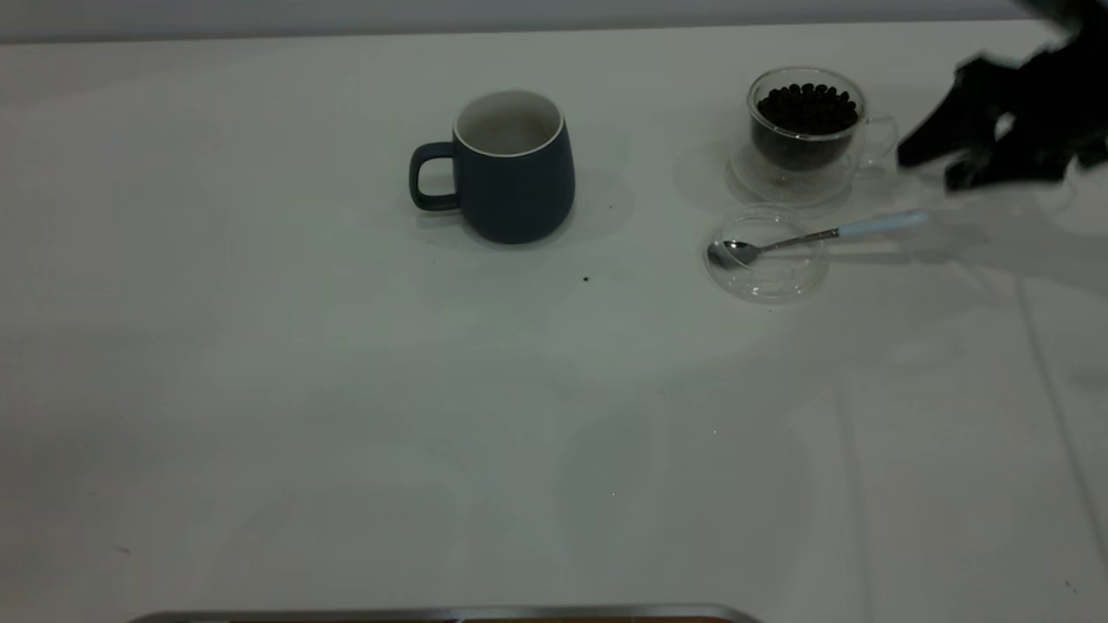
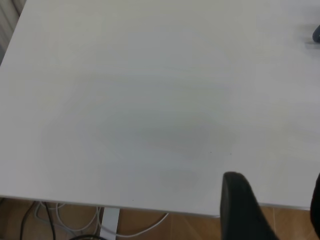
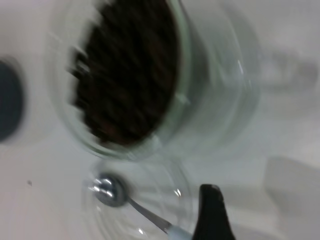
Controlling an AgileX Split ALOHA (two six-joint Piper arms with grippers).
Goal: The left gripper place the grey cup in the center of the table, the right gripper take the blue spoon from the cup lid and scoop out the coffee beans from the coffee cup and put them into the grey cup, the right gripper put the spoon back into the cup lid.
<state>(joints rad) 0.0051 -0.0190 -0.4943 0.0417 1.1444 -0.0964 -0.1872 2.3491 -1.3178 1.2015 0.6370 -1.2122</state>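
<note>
One white counter (image 1: 260,389) fills the frame. Upper centre sits the grey cup (image 1: 512,169), upright. Upper right, the right end effector (image 1: 969,169) hovers beside the coffee cup (image 1: 807,121) of beans, fingers spread, empty. Below lies the blue spoon (image 1: 814,235), bowl in the cup lid (image 1: 766,255).

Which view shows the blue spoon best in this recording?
The exterior view: the whole blue spoon shows, bowl resting in the clear cup lid, blue handle sticking out toward the right gripper. The right wrist view catches only its bowl and part of the stem, blurred. The left wrist view misses it.
</note>
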